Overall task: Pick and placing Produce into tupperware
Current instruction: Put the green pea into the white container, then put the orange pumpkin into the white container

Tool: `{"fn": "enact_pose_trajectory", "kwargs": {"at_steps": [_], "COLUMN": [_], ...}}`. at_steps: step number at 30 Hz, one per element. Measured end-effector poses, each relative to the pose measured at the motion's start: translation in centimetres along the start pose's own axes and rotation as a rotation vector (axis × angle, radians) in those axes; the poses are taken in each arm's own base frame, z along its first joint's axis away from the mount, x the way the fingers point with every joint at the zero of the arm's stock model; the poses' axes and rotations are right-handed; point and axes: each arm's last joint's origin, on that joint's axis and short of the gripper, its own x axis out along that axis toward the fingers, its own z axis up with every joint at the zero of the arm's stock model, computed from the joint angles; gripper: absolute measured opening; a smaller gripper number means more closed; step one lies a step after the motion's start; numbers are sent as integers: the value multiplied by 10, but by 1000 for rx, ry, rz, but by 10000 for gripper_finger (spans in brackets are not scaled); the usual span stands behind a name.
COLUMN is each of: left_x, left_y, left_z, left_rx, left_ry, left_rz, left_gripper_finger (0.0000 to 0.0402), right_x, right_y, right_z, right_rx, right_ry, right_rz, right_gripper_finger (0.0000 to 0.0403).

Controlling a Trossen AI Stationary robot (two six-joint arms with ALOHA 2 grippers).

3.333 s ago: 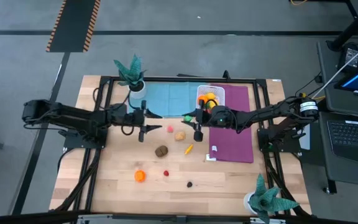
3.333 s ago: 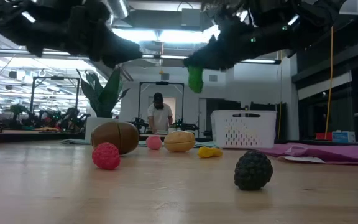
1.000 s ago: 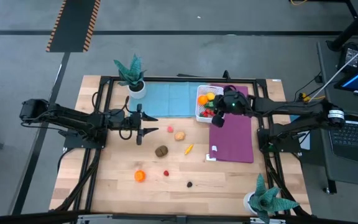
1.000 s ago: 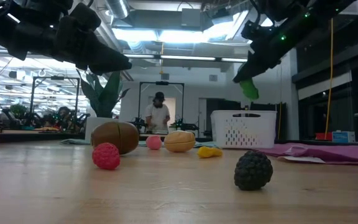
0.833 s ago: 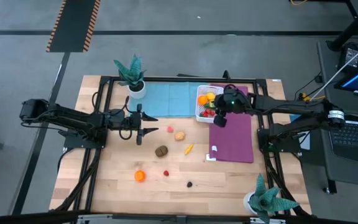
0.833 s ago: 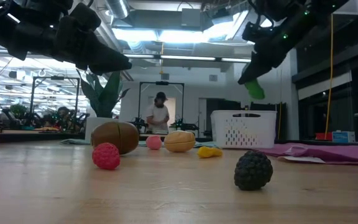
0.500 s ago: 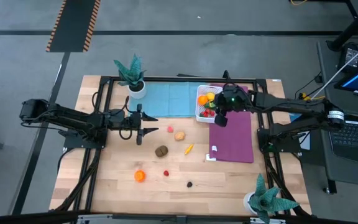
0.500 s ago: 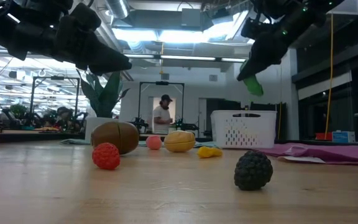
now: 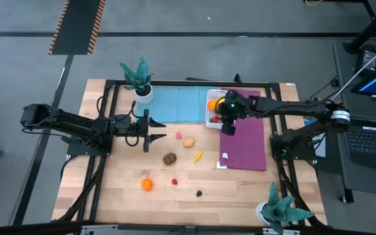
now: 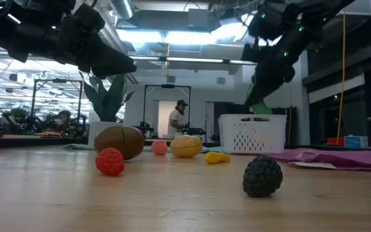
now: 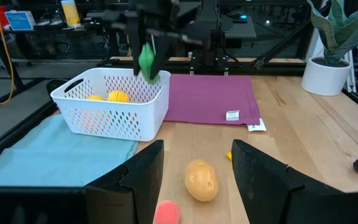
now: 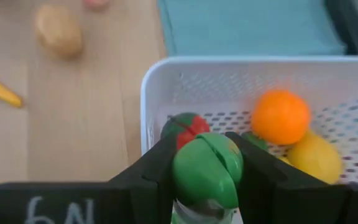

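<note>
Produce, one piece: glossy green rounded toy veg, clamped btwn fingers of right gripper, hanging above near edge of small white perforated plastic tupperware basket. Held over the rim prob. so a release drops it straight inside; not yet let go. Same green piece visible in left wrist view, just over basket's wall.

Tupperware at far centre-right of wooden table, btwn flat teal mat on left and flat purple mat on right. Inside already: orange round fruit, yellow lemon-like piece, red piece w/ green band. Room left for more.

Left gripper waiting high over table centre-left, fingers apart, nothing btwn them; tan potato-like piece and pink-red piece just ahead, likely next targets.

Still loose on table: brown oval piece, small yellow piece, orange fruit, red berry, dark bumpy berry nearest.
</note>
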Motion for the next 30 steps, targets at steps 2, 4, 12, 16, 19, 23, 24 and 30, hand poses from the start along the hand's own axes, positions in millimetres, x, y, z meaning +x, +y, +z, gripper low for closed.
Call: {"fn": "enact_pose_trajectory", "kwargs": {"at_steps": [2, 4, 12, 16, 19, 23, 24, 30], "left_x": [0, 0, 0, 0, 0, 0, 0, 0], "left_y": [0, 0, 0, 0, 0, 0, 0, 0], "left_z": [0, 0, 0, 0, 0, 0, 0, 0], "left_rx": [0, 0, 0, 0, 0, 0, 0, 6], "left_ry": [0, 0, 0, 0, 0, 0, 0, 0], "left_rz": [0, 0, 0, 0, 0, 0, 0, 0], "left_gripper_finger": [182, 182, 182, 182, 182, 182, 182, 182], "right_x": [9, 16, 28, 28, 28, 28, 28, 28], "right_y": [1, 1, 4, 4, 4, 4, 4, 3], "right_z": [-2, -4, -7, -7, -6, -5, -5, -4], "right_rx": [-7, -7, -5, -5, -5, -5, -5, -4], "right_ry": [29, 52, 87, 84, 71, 61, 62, 54], "right_rz": [7, 23, 89, 88, 85, 83, 83, 79], "right_gripper_finger": [123, 123, 124, 126, 140, 168, 174, 192]}}
